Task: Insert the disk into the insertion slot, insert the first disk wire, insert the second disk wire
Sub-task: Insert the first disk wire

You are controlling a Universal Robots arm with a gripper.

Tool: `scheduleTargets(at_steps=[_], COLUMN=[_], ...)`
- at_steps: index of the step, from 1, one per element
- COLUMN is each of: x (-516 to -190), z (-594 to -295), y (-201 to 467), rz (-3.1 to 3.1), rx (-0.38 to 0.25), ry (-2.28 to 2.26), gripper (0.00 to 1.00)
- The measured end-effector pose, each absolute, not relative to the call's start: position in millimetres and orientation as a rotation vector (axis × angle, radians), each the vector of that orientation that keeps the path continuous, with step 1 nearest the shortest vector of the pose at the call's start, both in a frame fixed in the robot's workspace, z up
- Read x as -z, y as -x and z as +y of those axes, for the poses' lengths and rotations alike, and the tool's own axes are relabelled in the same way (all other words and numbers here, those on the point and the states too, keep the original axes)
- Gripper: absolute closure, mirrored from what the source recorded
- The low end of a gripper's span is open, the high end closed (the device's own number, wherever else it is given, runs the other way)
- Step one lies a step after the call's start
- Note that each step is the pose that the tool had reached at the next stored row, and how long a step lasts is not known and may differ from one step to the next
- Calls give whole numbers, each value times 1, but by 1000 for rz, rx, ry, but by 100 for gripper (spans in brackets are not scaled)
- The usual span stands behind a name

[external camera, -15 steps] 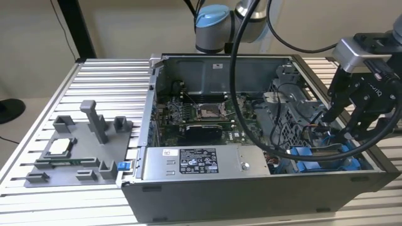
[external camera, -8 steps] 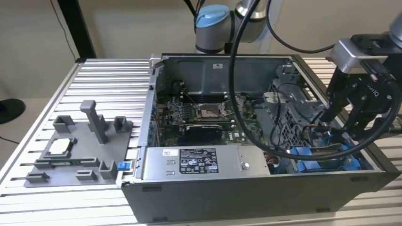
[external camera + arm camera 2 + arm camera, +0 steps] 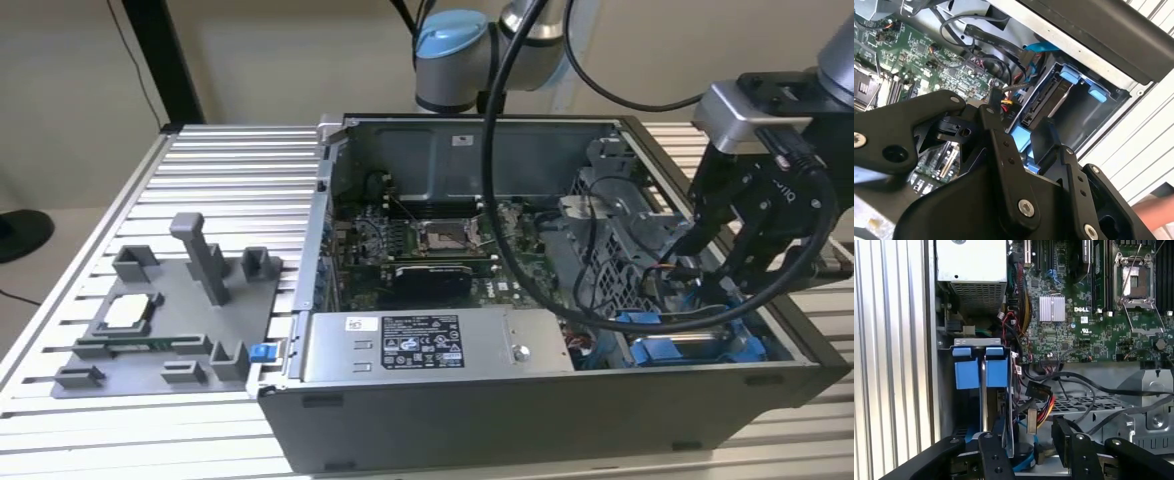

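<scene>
The disk (image 3: 983,405) stands edge-on inside the insertion slot (image 3: 979,342), with its blue carrier tabs (image 3: 979,372) at the slot's mouth. In the second wrist view the disk (image 3: 1051,100) sits in the bay between blue fittings (image 3: 1074,77). My gripper (image 3: 1031,436) hovers just beside the slot, its black fingers (image 3: 1069,442) spread apart. A black connector with red, yellow and black wires (image 3: 1037,391) and a small flat connector on a blue cable (image 3: 1031,422) hang loose between the fingers. In the exterior view the gripper (image 3: 714,268) is lowered into the case's corner over the blue bay (image 3: 681,348).
The open computer case holds a grey power-supply box (image 3: 427,345), the motherboard (image 3: 427,240) and a perforated metal cage (image 3: 627,235). Black cables loop across the case. A grey fixture (image 3: 160,320) lies on the slatted table at the exterior view's left. A person's hand (image 3: 1156,210) shows outside the case.
</scene>
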State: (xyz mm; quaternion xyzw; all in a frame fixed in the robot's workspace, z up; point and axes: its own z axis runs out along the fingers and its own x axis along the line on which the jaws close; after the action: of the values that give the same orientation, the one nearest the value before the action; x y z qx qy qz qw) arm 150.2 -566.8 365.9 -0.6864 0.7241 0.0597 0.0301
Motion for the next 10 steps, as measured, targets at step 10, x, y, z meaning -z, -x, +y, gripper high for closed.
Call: scheduleTargets(at_steps=[10], x=[-363], z=[-564], y=[-145], rz=[2246], rx=[-183], ry=[2100], gripper=[0])
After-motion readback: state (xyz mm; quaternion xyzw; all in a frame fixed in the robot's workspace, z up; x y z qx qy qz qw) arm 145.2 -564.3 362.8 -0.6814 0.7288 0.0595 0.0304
